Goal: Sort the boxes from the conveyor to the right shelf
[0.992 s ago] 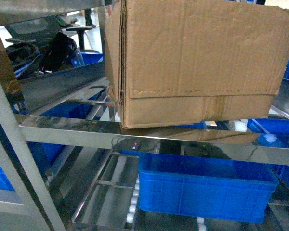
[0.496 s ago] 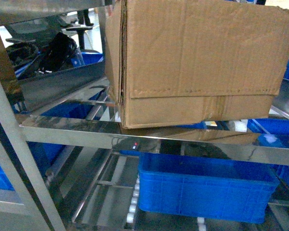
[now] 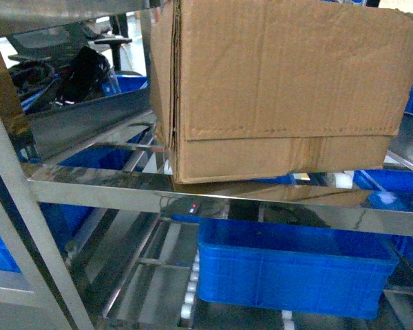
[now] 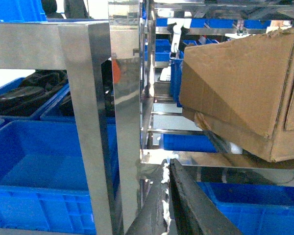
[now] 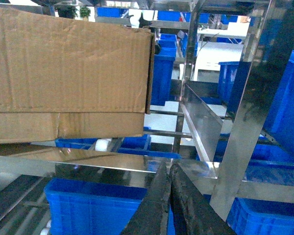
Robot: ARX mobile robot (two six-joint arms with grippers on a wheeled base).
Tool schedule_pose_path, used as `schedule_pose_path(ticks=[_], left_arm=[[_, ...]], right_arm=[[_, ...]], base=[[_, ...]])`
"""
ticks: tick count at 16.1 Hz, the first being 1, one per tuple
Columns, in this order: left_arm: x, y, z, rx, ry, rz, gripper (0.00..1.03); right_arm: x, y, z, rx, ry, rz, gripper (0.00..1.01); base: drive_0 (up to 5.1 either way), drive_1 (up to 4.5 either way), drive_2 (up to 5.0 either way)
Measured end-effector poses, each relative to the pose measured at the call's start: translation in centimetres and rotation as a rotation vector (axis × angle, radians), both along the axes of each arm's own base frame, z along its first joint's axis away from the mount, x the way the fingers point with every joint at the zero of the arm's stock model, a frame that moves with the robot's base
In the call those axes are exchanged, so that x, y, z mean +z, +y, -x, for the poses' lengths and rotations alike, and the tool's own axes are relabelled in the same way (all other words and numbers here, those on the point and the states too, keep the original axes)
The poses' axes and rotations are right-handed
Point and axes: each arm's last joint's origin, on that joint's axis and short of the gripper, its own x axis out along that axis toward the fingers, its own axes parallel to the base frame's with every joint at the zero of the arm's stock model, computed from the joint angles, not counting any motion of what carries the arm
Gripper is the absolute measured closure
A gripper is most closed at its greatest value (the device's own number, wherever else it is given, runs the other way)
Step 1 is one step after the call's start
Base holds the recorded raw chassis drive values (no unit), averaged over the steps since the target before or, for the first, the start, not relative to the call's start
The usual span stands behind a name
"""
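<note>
Corrugated carton [image 3: 282,89] on shiny rail [image 3: 193,196]

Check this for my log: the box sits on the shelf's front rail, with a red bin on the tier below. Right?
Not quite. The bin below is blue, not red; the head view shows it. The box does sit on the shelf's front rail, as you say.

A large brown cardboard box [image 3: 282,89] sits on the steel shelf [image 3: 193,196], its lower front edge on the shiny front rail; its corrugated face shows a perforated seam low down; its top edge looks ragged; it stands roughly upright.
</note>
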Motion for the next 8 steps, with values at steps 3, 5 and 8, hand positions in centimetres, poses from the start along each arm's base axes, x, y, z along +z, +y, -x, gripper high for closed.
schedule_pose_path(ticks=[3,5,8], left_arm=[[0.0,0.0,0.3,0.000,0.002,0.000,1.01],[-0.7,0.0,1.3,0.000,0.054,0.000,1.01],[-0.4,0.0,1.5,-0.001,0.014,0.000,1.01]], right_arm=[[0.0,0.0,0.3,0.000,-0.002,0.000,0.99],[-0.7,0.0,1.1,-0.001,0.054,0.000,0.99],[-0.4,0.0,1.5,-0.001,0.013,0.000,0.99]], base=[[0.0,0.00,0.0],[0.0,0.00,0.0],[0.0,0.00,0.0]])
